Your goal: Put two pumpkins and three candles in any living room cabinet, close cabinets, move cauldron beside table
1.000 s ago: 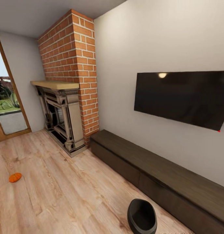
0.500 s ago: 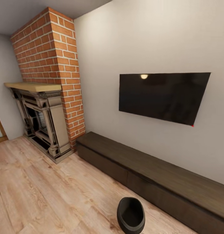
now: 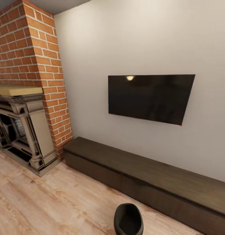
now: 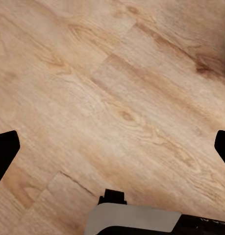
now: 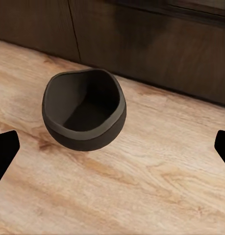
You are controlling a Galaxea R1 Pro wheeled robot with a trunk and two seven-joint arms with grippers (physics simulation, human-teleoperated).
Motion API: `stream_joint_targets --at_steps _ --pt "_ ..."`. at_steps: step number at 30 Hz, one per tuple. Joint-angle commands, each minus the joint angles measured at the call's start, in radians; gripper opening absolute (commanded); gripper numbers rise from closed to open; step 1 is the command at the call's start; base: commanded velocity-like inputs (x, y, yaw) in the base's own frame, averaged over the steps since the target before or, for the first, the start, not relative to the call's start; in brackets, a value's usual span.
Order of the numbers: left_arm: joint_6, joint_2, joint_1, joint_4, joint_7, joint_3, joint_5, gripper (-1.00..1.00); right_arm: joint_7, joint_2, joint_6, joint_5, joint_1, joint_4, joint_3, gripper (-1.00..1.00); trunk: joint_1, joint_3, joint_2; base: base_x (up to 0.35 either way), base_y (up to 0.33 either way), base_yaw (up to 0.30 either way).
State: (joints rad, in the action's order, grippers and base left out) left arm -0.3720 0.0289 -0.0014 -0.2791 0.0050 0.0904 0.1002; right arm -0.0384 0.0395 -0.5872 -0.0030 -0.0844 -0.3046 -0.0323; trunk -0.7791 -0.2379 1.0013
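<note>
Cauldron on the floor beyond spread right pincer tips.

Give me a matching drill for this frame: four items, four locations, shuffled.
Items:
1. cauldron
2. TV
3. cabinet
4. fireplace

Locations:
A. mounted on the white wall
B. under the brick chimney
C. on the wood floor, in front of the cabinet
D. along the base of the wall, below the TV

Pairs: 1-C, 2-A, 3-D, 4-B
</note>
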Motion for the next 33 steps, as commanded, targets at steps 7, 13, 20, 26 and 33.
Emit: stream_joint_targets --at_steps 7,13,20,26,33 --pt "-0.002 0.0 0.0 0.0 0.0 -0.003 0.01 1.0 0.0 0.001 -0.003 -0.001 -0.001 0.001 -0.003 1.0 -0.001 0.004 0.001 0.265 0.237 -0.296" --pt "-0.002 0.0 0.0 0.0 0.0 -0.003 0.01 1.0 0.0 0.001 -0.002 -0.002 -0.001 0.001 -0.003 1.0 -0.001 0.008 0.001 0.264 0.244 -0.296" --pt "-0.002 0.0 0.0 0.0 0.0 -0.003 0.01 1.0 0.0 0.001 -0.002 -0.002 -0.001 0.001 -0.003 1.0 -0.001 0.013 0.001 0.249 0.263 -0.296" --pt "-0.002 0.0 0.0 0.0 -0.006 -0.003 0.01 1.0 0.0 0.002 -0.002 -0.002 -0.001 0.001 -0.003 1.0 -0.001 0.017 0.001 0.234 0.272 -0.295" --pt "-0.001 0.0 0.0 0.0 -0.008 -0.003 0.009 1.0 0.0 0.002 -0.002 -0.002 0.0 0.001 -0.003 1.0 -0.001 0.021 0.001 0.223 0.278 -0.291"
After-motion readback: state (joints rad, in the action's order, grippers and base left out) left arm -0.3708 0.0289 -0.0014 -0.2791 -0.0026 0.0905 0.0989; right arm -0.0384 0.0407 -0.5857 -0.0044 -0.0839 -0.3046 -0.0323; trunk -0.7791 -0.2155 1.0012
